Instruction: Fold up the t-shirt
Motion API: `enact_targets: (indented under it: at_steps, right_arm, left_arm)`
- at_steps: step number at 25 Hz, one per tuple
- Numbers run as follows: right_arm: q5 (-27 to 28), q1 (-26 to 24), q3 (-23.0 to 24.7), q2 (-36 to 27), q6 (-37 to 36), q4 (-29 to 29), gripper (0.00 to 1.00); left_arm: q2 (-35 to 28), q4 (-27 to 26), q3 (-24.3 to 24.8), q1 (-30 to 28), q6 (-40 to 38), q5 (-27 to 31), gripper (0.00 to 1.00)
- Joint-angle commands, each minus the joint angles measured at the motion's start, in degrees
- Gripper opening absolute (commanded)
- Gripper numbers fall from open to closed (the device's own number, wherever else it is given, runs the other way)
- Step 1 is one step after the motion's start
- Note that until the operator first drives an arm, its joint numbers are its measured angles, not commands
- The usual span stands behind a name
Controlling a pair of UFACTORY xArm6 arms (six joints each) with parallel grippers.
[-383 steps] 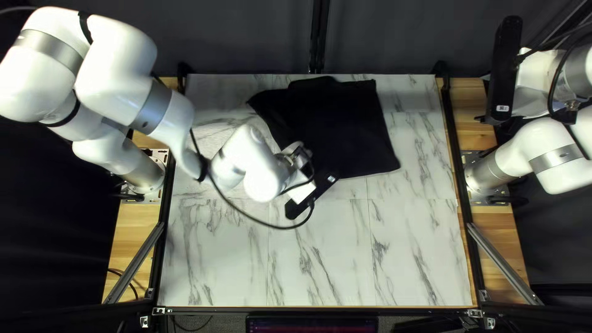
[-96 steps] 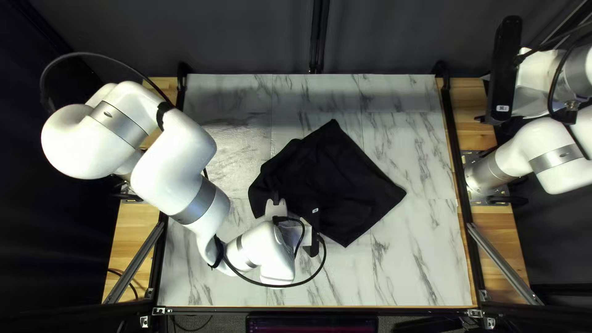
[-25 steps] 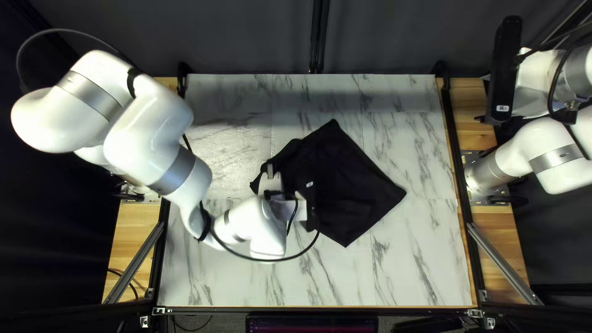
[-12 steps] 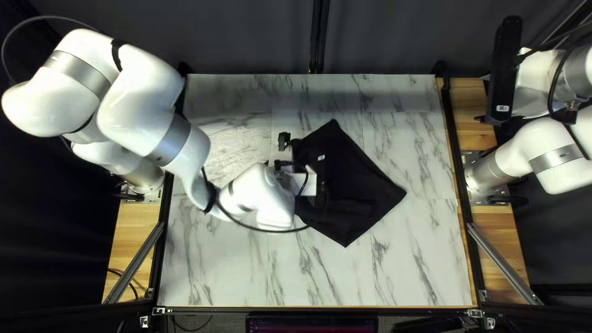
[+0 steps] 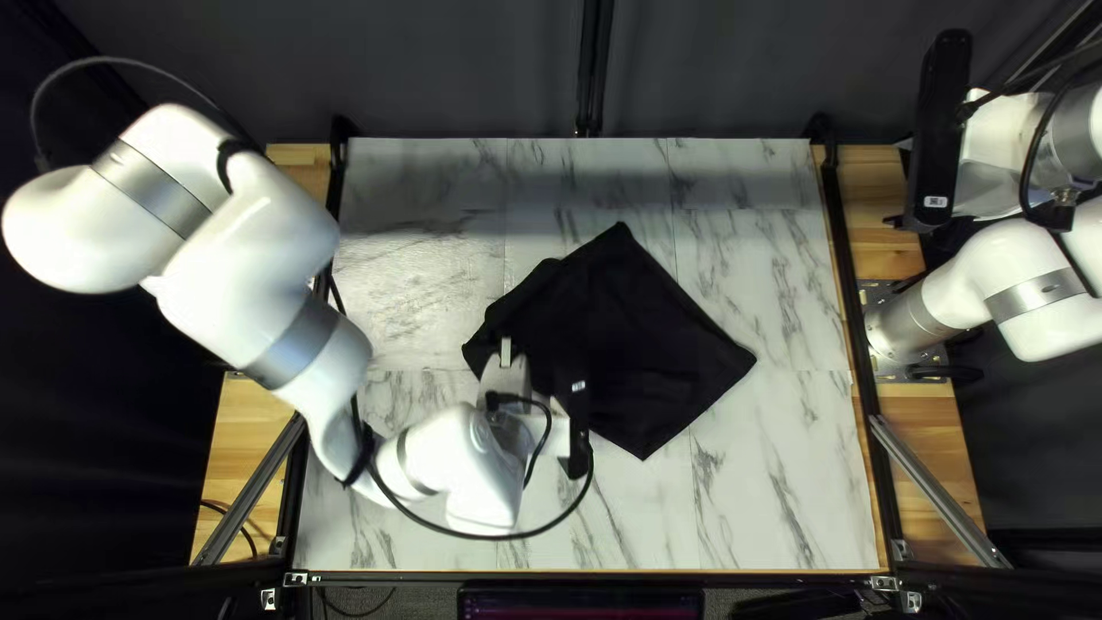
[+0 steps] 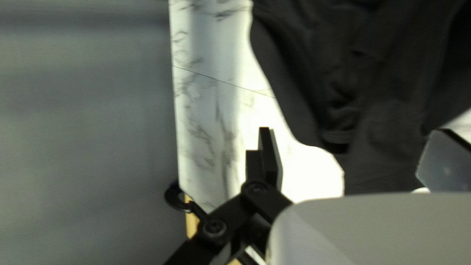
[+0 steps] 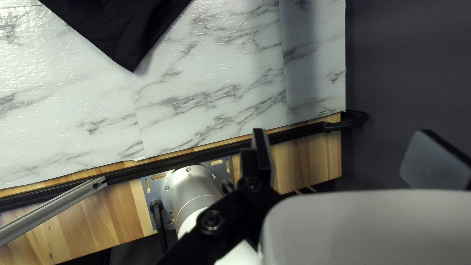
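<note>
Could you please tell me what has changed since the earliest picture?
The black t-shirt has moved toward the table's near edge and turned, one corner now pointing that way. My left arm has also shifted nearer that edge; its gripper is open. My right arm stayed put.

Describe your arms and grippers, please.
My left arm and right arm are white with silver-grey bands and black cables; a black bar with a small white label sits on the right one. The left gripper and right gripper have black links, round bolts and flat fingers.
</note>
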Motion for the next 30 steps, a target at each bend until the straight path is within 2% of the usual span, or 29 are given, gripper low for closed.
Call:
enact_targets:
  at_steps: [1,13,23,30]
  right_arm:
    - [0.00,0.00,0.00,0.00,0.00,0.00,1.00]
    - [0.00,0.00,0.00,0.00,0.00,0.00,1.00]
    - [0.00,0.00,0.00,0.00,0.00,0.00,1.00]
    - [0.00,0.00,0.00,0.00,0.00,0.00,1.00]
  left_arm:
    - [0.94,-0.91,0.48,0.49,-0.79,-1.56,1.00]
    - [3.35,-1.71,2.05,2.07,-2.84,-3.38,1.00]
    - [-1.72,-0.74,8.09,1.72,-5.27,0.46,1.00]
    - [-5.84,2.46,10.85,3.58,-3.87,2.54,1.00]
